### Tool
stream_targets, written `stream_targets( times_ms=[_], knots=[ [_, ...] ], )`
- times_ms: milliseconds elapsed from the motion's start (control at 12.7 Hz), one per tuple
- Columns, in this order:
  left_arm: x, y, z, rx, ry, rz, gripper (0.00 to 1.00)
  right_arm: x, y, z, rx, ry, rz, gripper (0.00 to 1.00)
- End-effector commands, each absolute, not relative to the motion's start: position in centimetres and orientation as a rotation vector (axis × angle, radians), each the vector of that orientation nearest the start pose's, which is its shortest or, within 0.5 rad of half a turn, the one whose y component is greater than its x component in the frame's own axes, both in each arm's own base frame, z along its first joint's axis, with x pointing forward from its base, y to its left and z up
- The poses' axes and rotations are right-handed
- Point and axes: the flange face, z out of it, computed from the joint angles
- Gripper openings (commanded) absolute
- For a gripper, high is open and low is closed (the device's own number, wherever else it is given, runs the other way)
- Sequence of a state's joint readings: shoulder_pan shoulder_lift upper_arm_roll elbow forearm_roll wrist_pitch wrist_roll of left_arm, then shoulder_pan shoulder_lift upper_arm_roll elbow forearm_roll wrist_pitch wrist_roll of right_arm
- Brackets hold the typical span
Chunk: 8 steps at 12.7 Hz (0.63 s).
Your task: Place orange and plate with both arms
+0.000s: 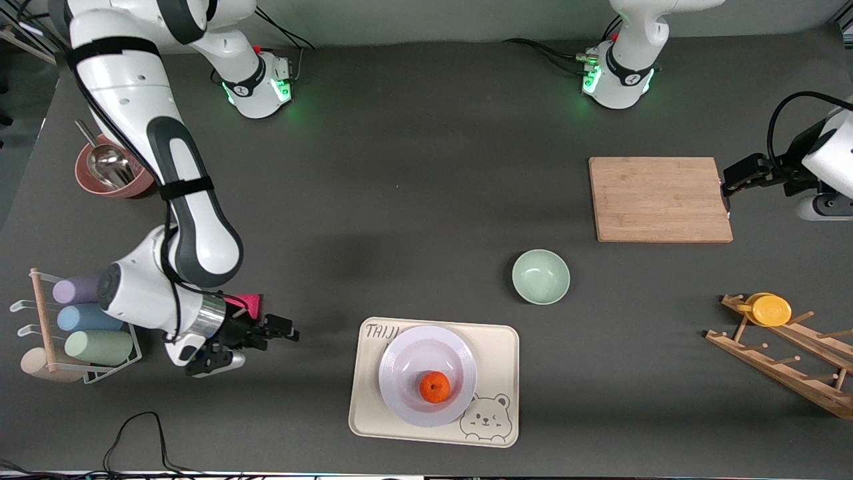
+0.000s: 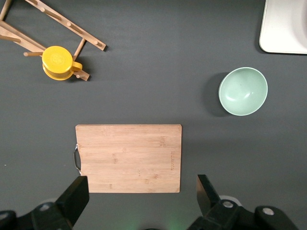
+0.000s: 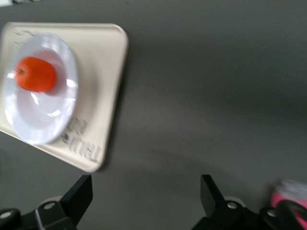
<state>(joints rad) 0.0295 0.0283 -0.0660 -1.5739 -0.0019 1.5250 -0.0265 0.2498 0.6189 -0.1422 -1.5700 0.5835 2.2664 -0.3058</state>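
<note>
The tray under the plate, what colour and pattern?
Cream tray, brown bear drawing in one corner; clearest in the front view.

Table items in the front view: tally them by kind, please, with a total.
Fruit: 1, orange
Plates: 1, plate
Trays: 1, tray
Bowls: 2, green bowl, red bowl
Boards: 1, board
Racks: 2, peg rack, cup rack
Cups: 5, one on the peg rack, four in the cup rack
Utensils: 1, ladle
Other: 1, pink item
Total: 15

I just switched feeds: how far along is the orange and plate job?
Looks done: the orange sits in the plate, which rests on the cream tray. Nothing in hand: the right gripper is open beside the tray, the left gripper open by the cutting board. Nothing visibly left.
</note>
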Motion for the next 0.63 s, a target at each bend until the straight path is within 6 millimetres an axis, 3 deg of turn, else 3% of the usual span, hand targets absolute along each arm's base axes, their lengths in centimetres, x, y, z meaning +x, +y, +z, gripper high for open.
stream_targets(
  times_ms=[0, 237, 315, 552],
  knots=[
    [55.5, -2.2, 60.6, -3.141, 0.041, 0.118, 1.0, 67.8, 9.1, 34.0, -2.885, -0.017, -0.07, 1.0],
    [55.5, -2.2, 60.6, -3.141, 0.041, 0.116, 1.0, 66.4, 6.1, 40.5, -3.063, -0.085, -0.058, 1.0],
    [55.5, -2.2, 60.6, -3.141, 0.041, 0.116, 1.0, 65.6, 5.5, 42.9, -3.106, -0.032, -0.029, 1.0],
    [55.5, -2.2, 60.6, -3.141, 0.041, 0.118, 1.0, 63.5, 6.3, 49.7, -3.147, 0.025, 0.073, 1.0]
  ],
)
